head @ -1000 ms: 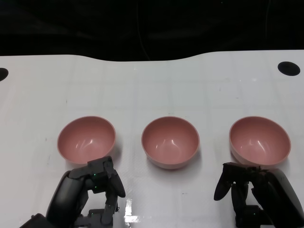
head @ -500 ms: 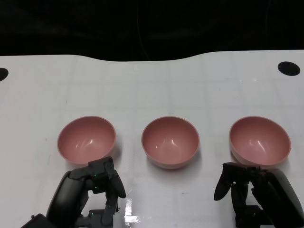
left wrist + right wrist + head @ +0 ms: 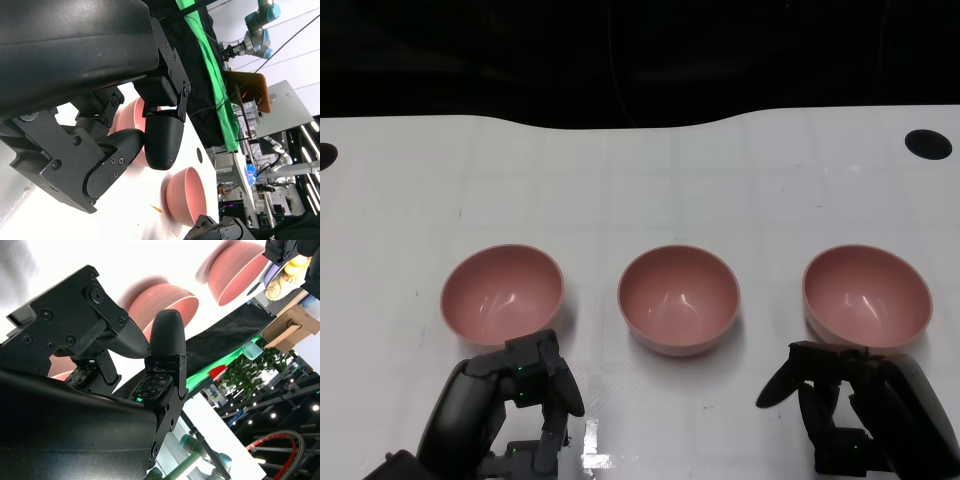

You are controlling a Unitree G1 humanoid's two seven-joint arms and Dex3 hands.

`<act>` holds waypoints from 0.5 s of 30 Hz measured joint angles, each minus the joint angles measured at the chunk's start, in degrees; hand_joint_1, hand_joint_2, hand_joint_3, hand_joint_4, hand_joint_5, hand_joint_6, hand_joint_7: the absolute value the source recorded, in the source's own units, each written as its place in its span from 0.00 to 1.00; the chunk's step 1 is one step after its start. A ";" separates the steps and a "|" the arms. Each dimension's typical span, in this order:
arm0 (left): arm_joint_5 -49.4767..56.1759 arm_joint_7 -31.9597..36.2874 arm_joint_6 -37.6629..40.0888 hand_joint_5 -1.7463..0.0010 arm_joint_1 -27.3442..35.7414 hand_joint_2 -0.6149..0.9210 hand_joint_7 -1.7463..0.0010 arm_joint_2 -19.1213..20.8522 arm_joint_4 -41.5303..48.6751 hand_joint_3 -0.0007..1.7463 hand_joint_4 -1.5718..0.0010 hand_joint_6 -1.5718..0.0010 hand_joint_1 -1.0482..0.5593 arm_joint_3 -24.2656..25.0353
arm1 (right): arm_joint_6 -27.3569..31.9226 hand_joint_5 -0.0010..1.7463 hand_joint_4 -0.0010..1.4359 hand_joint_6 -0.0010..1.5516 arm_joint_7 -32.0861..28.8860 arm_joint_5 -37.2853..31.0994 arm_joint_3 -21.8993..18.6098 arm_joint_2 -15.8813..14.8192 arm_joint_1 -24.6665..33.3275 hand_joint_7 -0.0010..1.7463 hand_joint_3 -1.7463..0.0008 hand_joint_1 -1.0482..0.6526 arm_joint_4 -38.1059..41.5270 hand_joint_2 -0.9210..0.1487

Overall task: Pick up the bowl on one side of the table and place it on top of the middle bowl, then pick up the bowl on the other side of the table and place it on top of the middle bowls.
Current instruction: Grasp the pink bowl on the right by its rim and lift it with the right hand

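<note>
Three pink bowls stand in a row on the white table (image 3: 640, 190): the left bowl (image 3: 502, 292), the middle bowl (image 3: 678, 298) and the right bowl (image 3: 866, 296). All are upright, apart from each other and hold nothing. My left hand (image 3: 517, 398) sits just in front of the left bowl with nothing in it. Just in front of the right bowl, my right hand (image 3: 848, 400) is also empty, its thumb spread toward the middle. The left wrist view shows the middle bowl (image 3: 131, 112) behind the fingers (image 3: 162, 140) and the right bowl (image 3: 187, 195) beyond.
Two black round holes lie near the table's far corners, one at the right (image 3: 928, 144) and one at the left (image 3: 325, 155). Beyond the curved far edge all is dark. Bare white tabletop separates the bowls.
The thumb of my right hand has spread a little outward, toward the middle. The bowls and my left hand have not moved.
</note>
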 measured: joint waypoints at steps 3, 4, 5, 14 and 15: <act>-0.05 0.00 0.00 0.00 -0.01 0.62 0.11 0.00 0.03 0.83 0.42 0.47 0.55 0.00 | 0.16 0.73 0.54 0.56 -0.32 -0.09 -0.09 0.00 0.00 0.41 0.40 0.51 -0.01 0.51; -0.06 0.00 0.00 0.00 0.00 0.62 0.11 0.00 0.04 0.84 0.42 0.47 0.55 0.00 | 0.43 0.73 0.53 0.55 -0.47 -0.15 -0.15 0.00 0.00 0.41 0.42 0.51 -0.02 0.50; -0.07 -0.01 0.00 0.00 -0.01 0.62 0.11 0.00 0.04 0.84 0.42 0.47 0.55 0.00 | 0.72 0.74 0.53 0.55 -0.69 -0.23 -0.19 0.00 0.00 0.41 0.43 0.51 -0.02 0.49; -0.53 -0.58 -0.15 0.00 -0.05 0.61 0.11 0.00 0.13 0.85 0.42 0.47 0.54 0.00 | 3.70 0.54 0.26 0.33 -1.48 -2.18 -1.46 -0.10 0.08 0.23 0.92 0.41 -1.65 0.11; -0.53 -0.59 -0.29 0.00 -0.05 0.61 0.11 0.00 0.15 0.85 0.42 0.47 0.54 0.00 | 4.03 0.53 0.24 0.31 -1.65 -2.30 -1.61 -0.11 0.08 0.21 0.94 0.40 -1.95 0.10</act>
